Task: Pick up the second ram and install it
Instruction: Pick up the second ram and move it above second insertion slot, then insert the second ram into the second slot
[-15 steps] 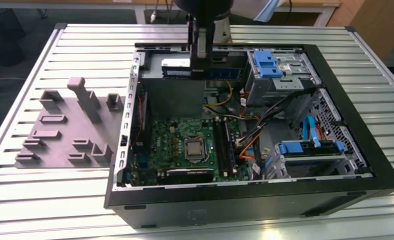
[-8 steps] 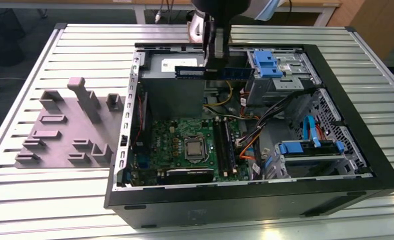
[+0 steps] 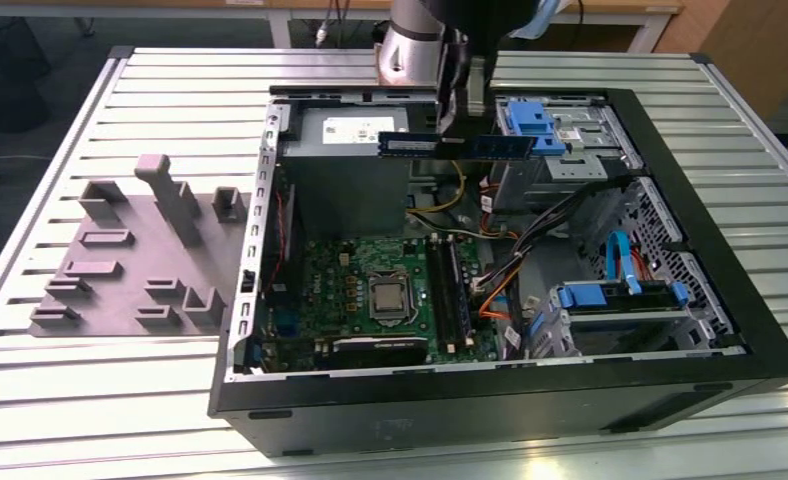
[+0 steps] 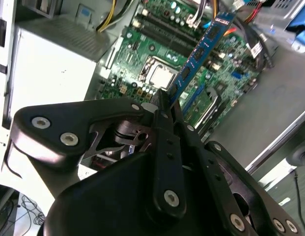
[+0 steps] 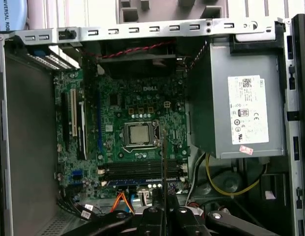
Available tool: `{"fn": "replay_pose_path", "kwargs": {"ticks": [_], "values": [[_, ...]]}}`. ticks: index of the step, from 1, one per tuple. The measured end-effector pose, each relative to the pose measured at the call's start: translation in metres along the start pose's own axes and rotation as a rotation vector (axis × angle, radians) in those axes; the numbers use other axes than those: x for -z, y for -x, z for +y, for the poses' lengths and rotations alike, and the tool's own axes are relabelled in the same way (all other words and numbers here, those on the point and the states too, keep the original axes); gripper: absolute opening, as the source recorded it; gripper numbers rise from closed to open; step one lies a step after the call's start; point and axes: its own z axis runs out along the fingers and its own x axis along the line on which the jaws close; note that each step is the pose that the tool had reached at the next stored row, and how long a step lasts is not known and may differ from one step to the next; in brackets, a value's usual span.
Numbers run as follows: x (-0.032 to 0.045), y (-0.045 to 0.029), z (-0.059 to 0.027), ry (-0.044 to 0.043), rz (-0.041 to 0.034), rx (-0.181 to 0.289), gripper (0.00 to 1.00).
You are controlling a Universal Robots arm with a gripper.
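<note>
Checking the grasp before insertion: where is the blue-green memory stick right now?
In the exterior view the blue-green memory stick hangs level in the gripper above the grey power supply, by the blue drive bracket.

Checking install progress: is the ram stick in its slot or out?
Out. The gripper holds the second ram above the open case, clear of the motherboard slots.

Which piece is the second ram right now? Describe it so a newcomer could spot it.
Start at the open black computer case in the exterior view; over its end by the grey power supply, the pincer is shut on the second ram. It is a thin blue-green strip with dark chips held in the air, unlike the black slots on the motherboard.
</note>
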Motion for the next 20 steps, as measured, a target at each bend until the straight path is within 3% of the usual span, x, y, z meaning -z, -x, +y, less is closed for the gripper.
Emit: {"fn": "replay_pose_path", "kwargs": {"ticks": [2, 20], "values": [[0.0, 0.0002, -0.0031, 0.0, -0.0002, 0.0, 0.14], [0.0, 0.0003, -0.0039, -0.0001, -0.0003, -0.01, 0.14]]}}
